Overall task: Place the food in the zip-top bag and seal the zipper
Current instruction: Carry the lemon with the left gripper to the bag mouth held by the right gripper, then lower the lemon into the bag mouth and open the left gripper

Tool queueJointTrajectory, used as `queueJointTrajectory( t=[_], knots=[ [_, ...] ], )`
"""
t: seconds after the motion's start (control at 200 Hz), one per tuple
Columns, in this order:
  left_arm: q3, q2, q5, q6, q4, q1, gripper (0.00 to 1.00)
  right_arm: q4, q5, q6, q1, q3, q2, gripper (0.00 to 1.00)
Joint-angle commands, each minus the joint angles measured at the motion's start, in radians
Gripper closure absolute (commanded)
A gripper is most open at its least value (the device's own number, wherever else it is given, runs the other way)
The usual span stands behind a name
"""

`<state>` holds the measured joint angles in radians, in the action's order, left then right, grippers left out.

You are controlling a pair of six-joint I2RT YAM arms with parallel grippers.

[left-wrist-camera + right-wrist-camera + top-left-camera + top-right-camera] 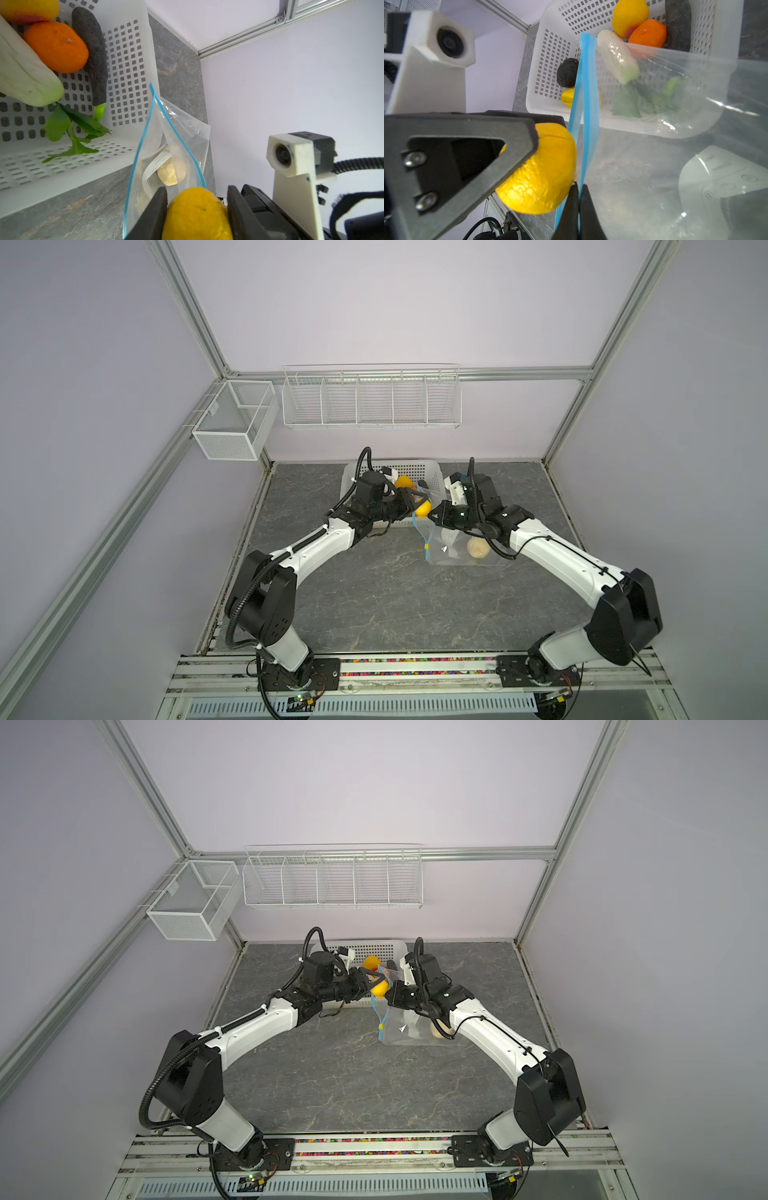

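My left gripper (197,193) is shut on a yellow piece of food (197,214), holding it at the open mouth of the zip-top bag (182,133). In both top views this yellow piece (423,510) (380,988) hangs just left of my right gripper (431,517). The right gripper (578,187) is shut on the light-blue zipper (586,83), lifting one side of the bag's mouth. A beige piece (171,172) lies inside the bag (453,547). The yellow slider tab (427,546) sits at the near end of the strip.
The white perforated basket (128,62) behind the bag holds an orange piece (56,46), a white-green one (22,76), a dark long one (91,58), leafy green (72,126) and a black round one (568,72). Wire racks (372,400) hang on the back wall.
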<state>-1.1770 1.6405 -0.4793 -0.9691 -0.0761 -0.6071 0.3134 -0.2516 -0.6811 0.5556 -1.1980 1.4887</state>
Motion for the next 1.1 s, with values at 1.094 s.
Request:
queueJointTrajectory(
  t=[1.094],
  knots=[
    [-0.009, 0.033, 0.051, 0.036, 0.044, -0.024, 0.64, -0.022, -0.032, -0.027, -0.011, -0.009, -0.054, 0.94]
  ],
)
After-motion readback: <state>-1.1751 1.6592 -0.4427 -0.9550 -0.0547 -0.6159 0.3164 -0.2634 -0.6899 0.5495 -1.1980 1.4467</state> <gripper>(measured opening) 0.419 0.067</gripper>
